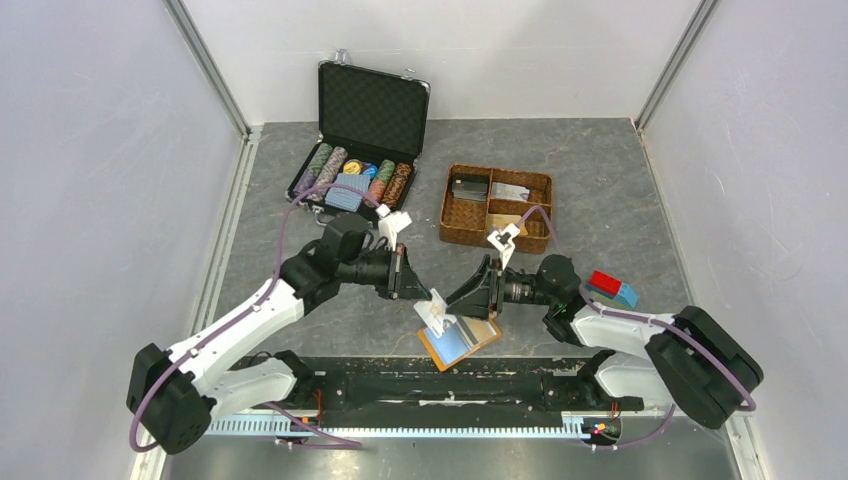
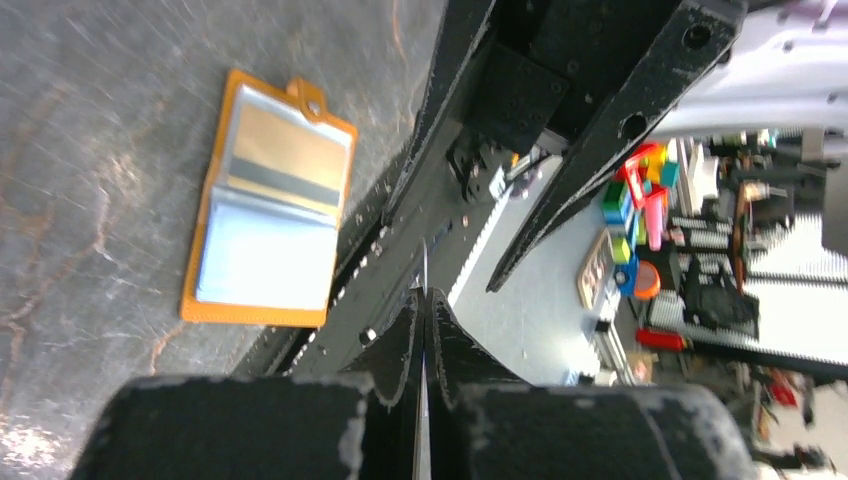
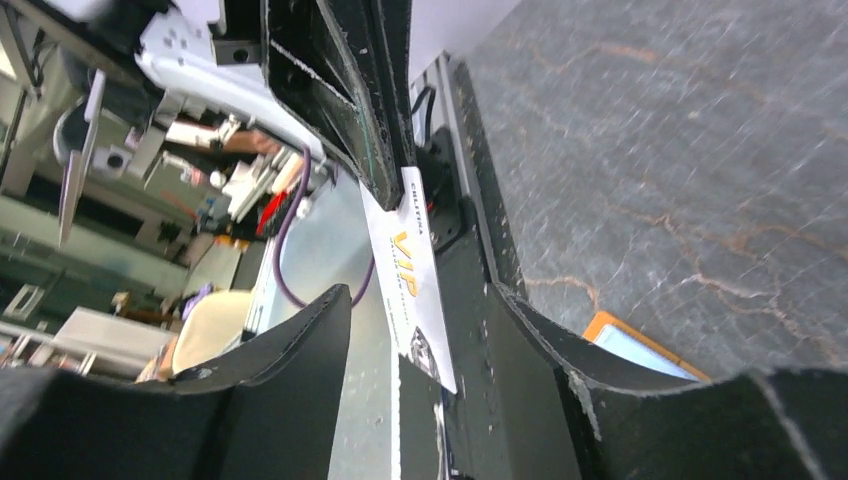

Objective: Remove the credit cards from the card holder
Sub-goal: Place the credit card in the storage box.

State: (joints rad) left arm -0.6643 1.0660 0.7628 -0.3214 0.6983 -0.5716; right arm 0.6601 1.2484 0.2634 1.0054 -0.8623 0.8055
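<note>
- Grey veined table (image 1: pixel 600 180), closed in by plain white walls on three sides.
- Left gripper (image 2: pixel 422 320): black fingers pressed flat together, pinching a thin credit card (image 3: pixel 408 265) by one end; seen edge-on as a bare sliver in its own wrist view.
- Card white with gold "VIP" lettering, held off the surface and tilted, at lower centre of the top view.
- Right gripper (image 3: pixel 420 290): fingers spread wide to either side of the card's free end, pointing at the left gripper; contact with the card not discernible.
- Card holder (image 2: pixel 270 205) lying open and flat on the table just below both grippers in the top view, orange rim, pale blue sleeves up, touched by neither gripper.
- Tan card with a dark stripe (image 2: pixel 290 155) showing inside one sleeve.
- Red-and-blue block (image 1: pixel 612 288) to the right, beside the right arm.
- Brown woven basket (image 1: pixel 497 168) at upper right of centre.
- Open black case (image 1: pixel 372 110) at upper centre, rows of poker chips (image 1: pixel 350 170) inside.
</note>
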